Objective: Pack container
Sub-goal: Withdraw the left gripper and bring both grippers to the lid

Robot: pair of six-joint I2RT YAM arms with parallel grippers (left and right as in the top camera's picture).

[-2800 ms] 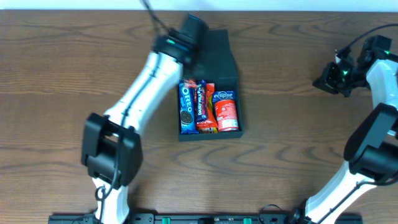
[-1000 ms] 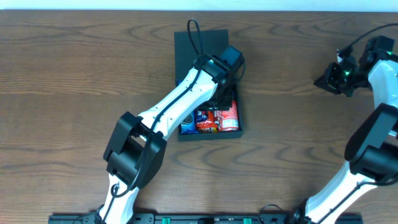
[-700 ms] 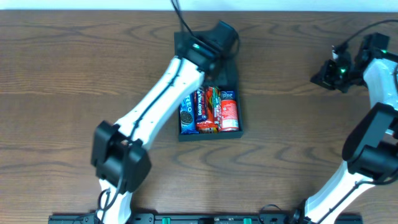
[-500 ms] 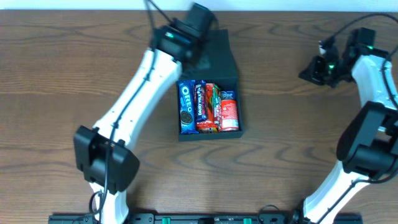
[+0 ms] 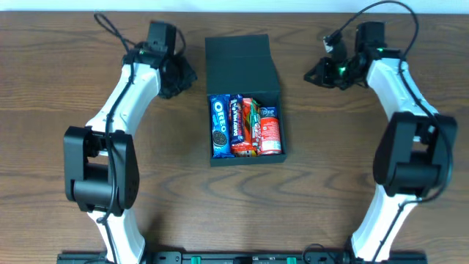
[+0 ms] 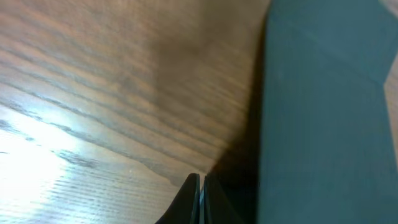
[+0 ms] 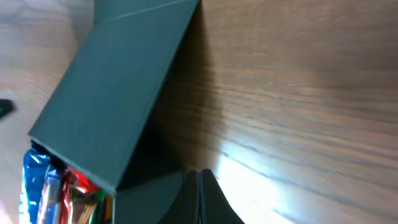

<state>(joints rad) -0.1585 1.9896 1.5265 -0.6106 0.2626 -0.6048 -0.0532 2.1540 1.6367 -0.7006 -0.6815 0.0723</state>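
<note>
- The container (image 5: 240, 66) is seen at the middle of the bench (image 5: 66, 183), its flap lid open on the far side.
- Snack packs (image 5: 256, 130), an Oreo pack (image 5: 218, 126) among them, are packed side by side in its near half.
- The left tool (image 5: 180, 76) is pressed together and empty, just beside the lid's left edge.
- The right tool (image 5: 315, 72) is likewise pressed together and empty, near the lid's right side.

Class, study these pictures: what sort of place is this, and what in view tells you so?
Most likely a robotics lab test bench, not a home: a cabled left arm and right arm stand at a plain wooden table, with a dark box of snack packs staged between them.
</note>
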